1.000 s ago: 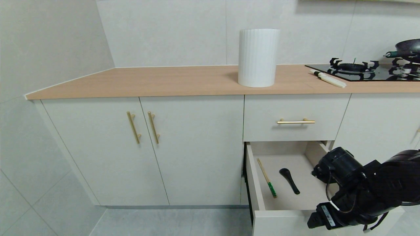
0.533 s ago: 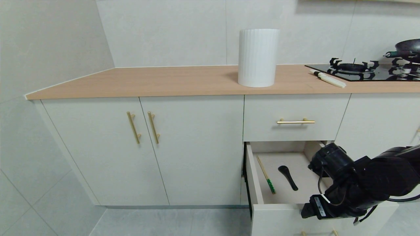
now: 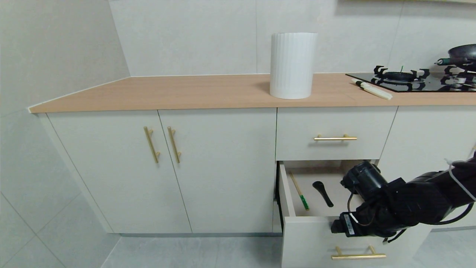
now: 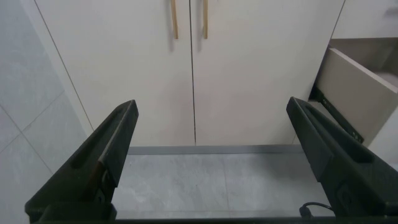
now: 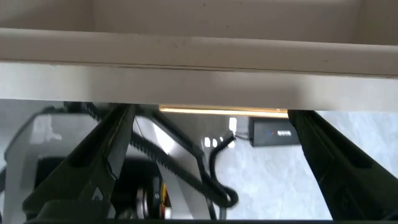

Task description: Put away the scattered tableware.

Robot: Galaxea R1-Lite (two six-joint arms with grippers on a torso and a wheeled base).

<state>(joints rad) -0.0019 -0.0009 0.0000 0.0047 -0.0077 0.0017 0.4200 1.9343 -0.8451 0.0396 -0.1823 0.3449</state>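
Chopsticks (image 3: 299, 190) with green ends lie inside the drawer (image 3: 308, 242), which stands partly open at the lower right of centre in the head view; they run along its left wall. A black spoon (image 3: 322, 193) lies just beside them to the right, apart from them as far as I can make out.

My right gripper (image 3: 334, 226) sits at the top edge of that drawer's front panel, lower right of the frame; its fingers (image 5: 99, 155) are spread wide with the panel's edge running across between them, and I cannot tell whether they touch it.

My left gripper (image 4: 211, 109) hangs low with its fingers (image 4: 115, 143) spread wide and nothing between them, facing the cabinet doors (image 4: 249, 74) and the grey tiled floor (image 4: 205, 180).

Above the open drawer is an upper drawer (image 3: 334, 126), shut, with a gold bar handle. On the wooden countertop (image 3: 186, 93) over it stands a white ribbed canister (image 3: 293, 65), upright, upper centre of the frame. At the upper right is a hob (image 3: 409, 80) with a dark pan (image 3: 463, 52) on it.
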